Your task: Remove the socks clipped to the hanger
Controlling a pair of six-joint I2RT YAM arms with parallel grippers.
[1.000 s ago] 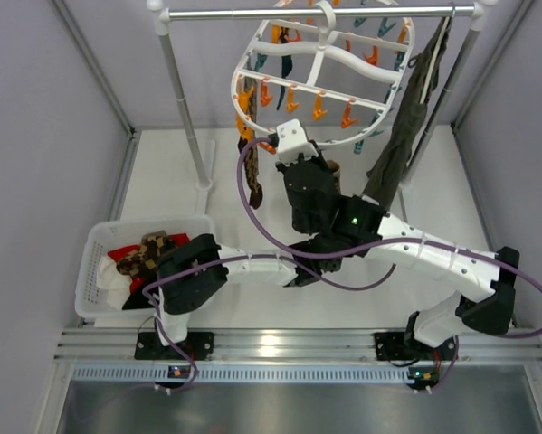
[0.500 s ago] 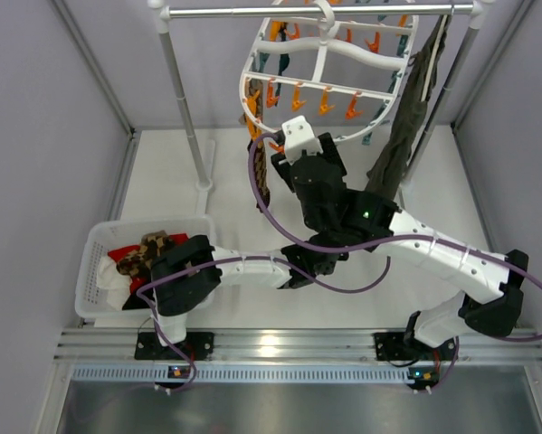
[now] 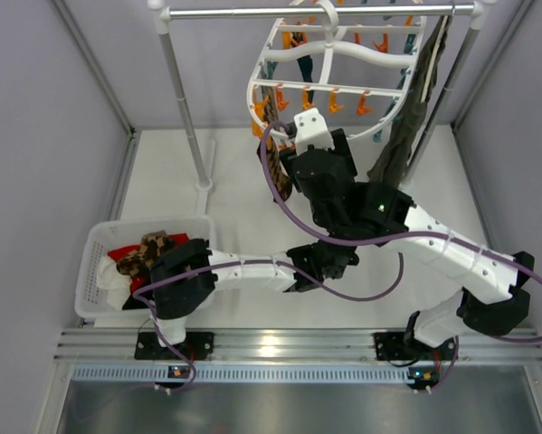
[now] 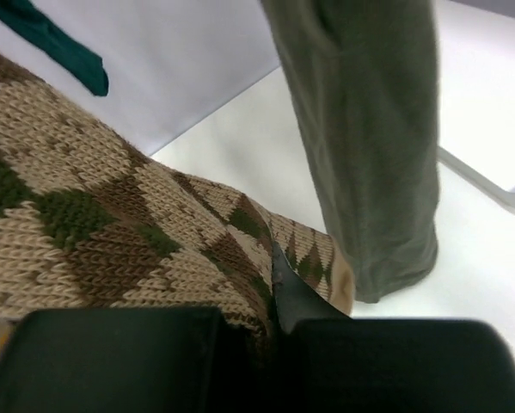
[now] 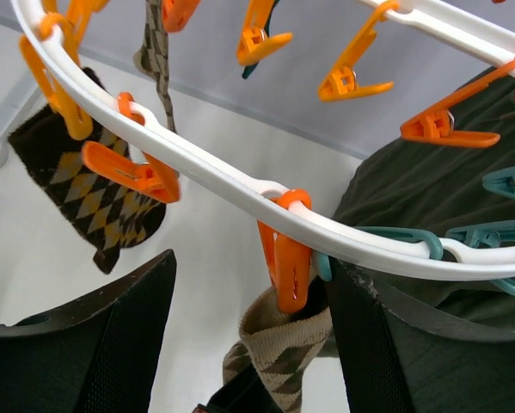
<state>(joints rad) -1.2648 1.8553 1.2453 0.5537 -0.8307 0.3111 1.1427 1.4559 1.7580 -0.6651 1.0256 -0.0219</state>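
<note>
The white oval hanger (image 3: 343,56) hangs from the top rail with orange and teal clips. In the right wrist view its rim (image 5: 223,168) crosses the frame. An orange clip (image 5: 285,258) pinches the cuff of a tan argyle sock (image 5: 287,357). My right gripper (image 5: 253,327) is open, one finger on each side of that clip. My left gripper (image 4: 278,323) is shut on the same argyle sock (image 4: 111,232) lower down, under the right arm (image 3: 329,258). A darker argyle sock (image 5: 94,198) hangs clipped at the left (image 3: 281,181). A teal sock (image 4: 59,43) shows at the top left.
A large olive-green garment (image 3: 406,127) hangs at the right of the hanger, close to both grippers (image 4: 369,129). A white basket (image 3: 94,249) with socks (image 3: 148,253) in it stands at the near left. The rack post (image 3: 185,99) stands at the back left.
My right arm has stayed at the hanger's rim, and the hanger has swung right and away. My left gripper has shifted right, keeping hold of the sock.
</note>
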